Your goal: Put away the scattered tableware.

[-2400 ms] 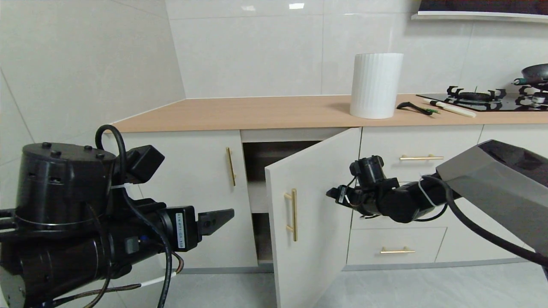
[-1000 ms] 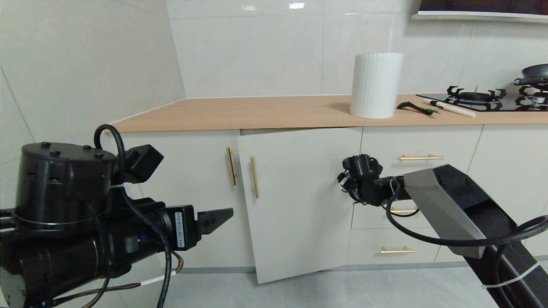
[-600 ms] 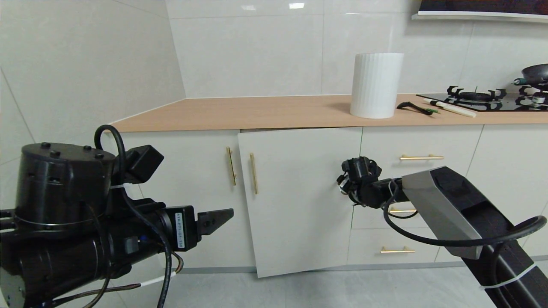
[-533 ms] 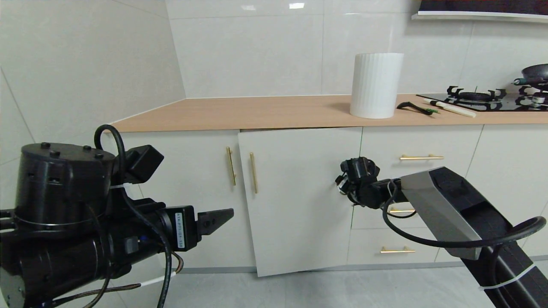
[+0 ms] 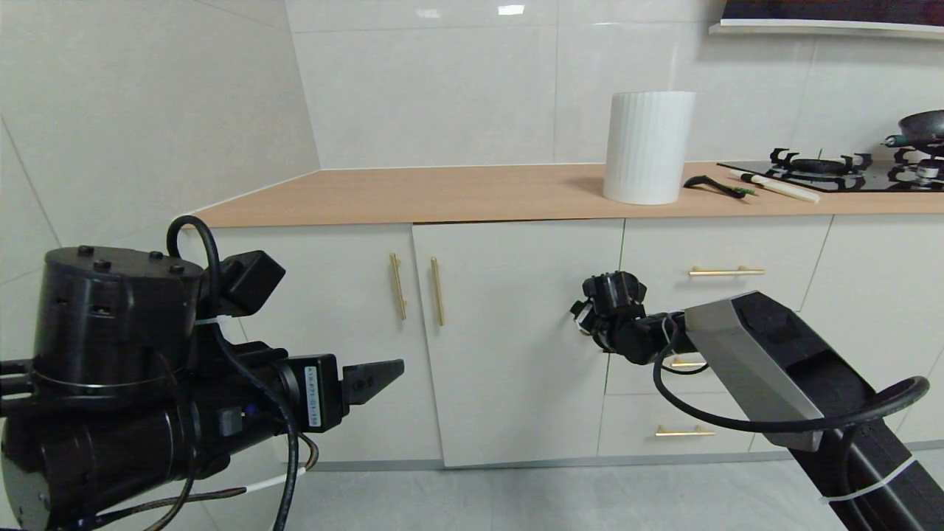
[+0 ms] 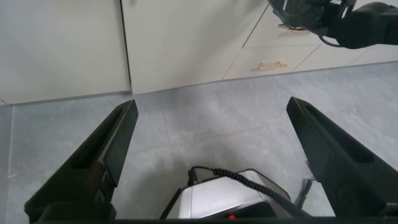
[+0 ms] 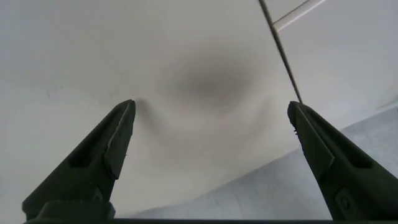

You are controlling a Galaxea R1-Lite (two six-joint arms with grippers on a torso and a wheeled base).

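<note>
Almost closed now: the cabinet door (image 5: 516, 332) that stood ajar sits nearly flush, and the right gripper (image 5: 581, 313) has followed it in. Black utensil (image 5: 714, 186) and pale utensil (image 5: 774, 186) lie on the counter (image 5: 442, 193) above that gripper, beyond the white canister (image 5: 647, 147). The wrist camera catches its fingers (image 7: 115, 143) spread wide and empty, tips seemingly on the panel, though contact is hard to confirm. Left gripper (image 5: 383, 371) gapes wide too, over floor (image 6: 205, 130).

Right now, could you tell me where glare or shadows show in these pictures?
Head view: two bright reflections glare on the glossy white wall tiles; the white ribbed cylinder casts a faint shadow on the wooden counter. Right wrist view: a dark patch lies on the pale cabinet door ahead of the open right claw.
</note>
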